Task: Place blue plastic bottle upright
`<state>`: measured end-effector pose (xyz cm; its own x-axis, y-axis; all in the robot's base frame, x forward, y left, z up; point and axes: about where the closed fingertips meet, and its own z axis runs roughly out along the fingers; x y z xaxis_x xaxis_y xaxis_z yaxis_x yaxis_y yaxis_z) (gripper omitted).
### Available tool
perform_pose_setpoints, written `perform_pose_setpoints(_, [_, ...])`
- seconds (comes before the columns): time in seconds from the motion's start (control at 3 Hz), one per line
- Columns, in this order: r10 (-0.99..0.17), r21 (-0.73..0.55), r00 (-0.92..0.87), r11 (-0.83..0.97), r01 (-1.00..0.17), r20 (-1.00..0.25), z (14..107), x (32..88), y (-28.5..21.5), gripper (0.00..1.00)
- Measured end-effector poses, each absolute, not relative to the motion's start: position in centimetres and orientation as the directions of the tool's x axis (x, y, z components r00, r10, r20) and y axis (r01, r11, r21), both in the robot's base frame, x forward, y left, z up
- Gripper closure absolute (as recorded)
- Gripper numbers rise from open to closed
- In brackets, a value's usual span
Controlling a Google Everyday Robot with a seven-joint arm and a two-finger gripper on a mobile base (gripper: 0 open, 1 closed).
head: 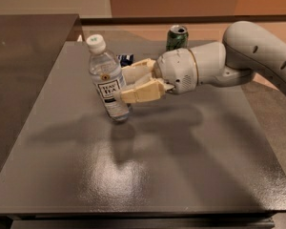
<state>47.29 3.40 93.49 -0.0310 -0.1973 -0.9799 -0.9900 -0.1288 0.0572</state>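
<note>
I judge the blue plastic bottle (107, 82) light, thin-walled and slick, likely to dent under a hard squeeze, so I would hold it at the labelled middle, firmly but gently. The gripper (124, 85) has it there now, its two tan fingers (142, 92) clamped on either side of the label, reaching in from the green soda can's (177, 37) side. The bottle is nearer the camera than the can and well apart from it, over the grey table (190, 175), with its white cap (96, 43) uppermost and leaning away from the can. I cannot tell whether its base touches down.
</note>
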Motion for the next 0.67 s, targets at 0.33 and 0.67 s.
perform_pose_setpoints(0.33, [-0.216,0.100,-0.074,-0.109,-0.989,-0.973,91.8,47.7,2.5,1.00])
perform_pose_setpoints(0.67, [-0.211,0.142,-0.119,-0.097,-0.985,-0.970,90.7,48.2,1.9,1.00])
